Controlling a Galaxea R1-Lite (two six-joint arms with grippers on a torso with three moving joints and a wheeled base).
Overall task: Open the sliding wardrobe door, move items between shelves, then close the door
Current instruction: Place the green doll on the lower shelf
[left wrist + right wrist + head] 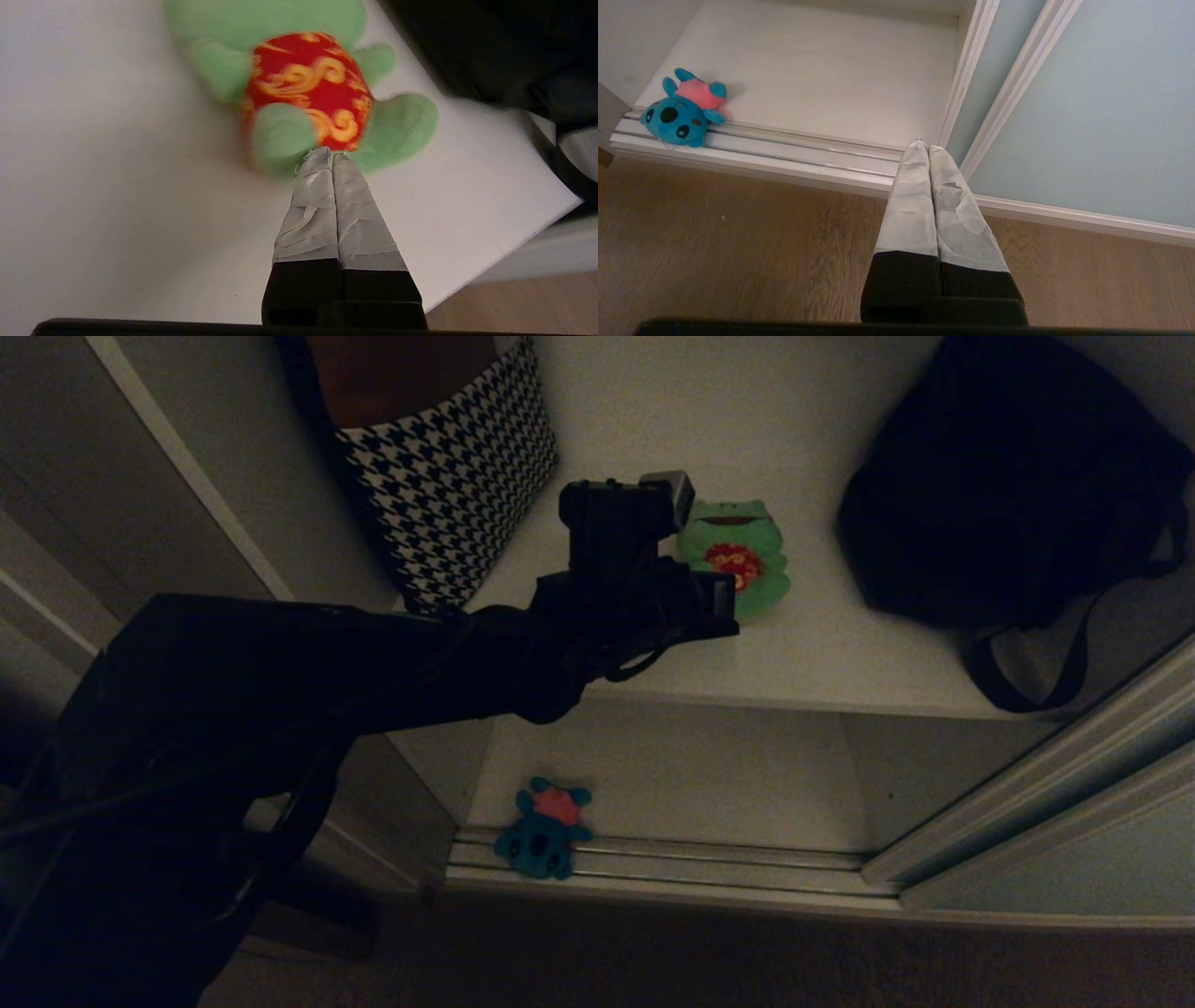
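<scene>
The green frog-like toy with a red patch lies on the upper shelf, between two bags. My left gripper is shut and empty, its taped tips right at the toy's near edge; the left arm reaches in from the lower left of the head view. The teal toy with a pink patch lies at the front left of the lower shelf, partly on the floor track. The sliding wardrobe door stands slid to the right. My right gripper hangs shut and empty over the floor near the door's edge.
A black-and-white houndstooth bag stands at the upper shelf's back left. A big black bag with a hanging strap fills its right side. The ribbed silvery track runs along the wardrobe's front. Wooden floor lies before it.
</scene>
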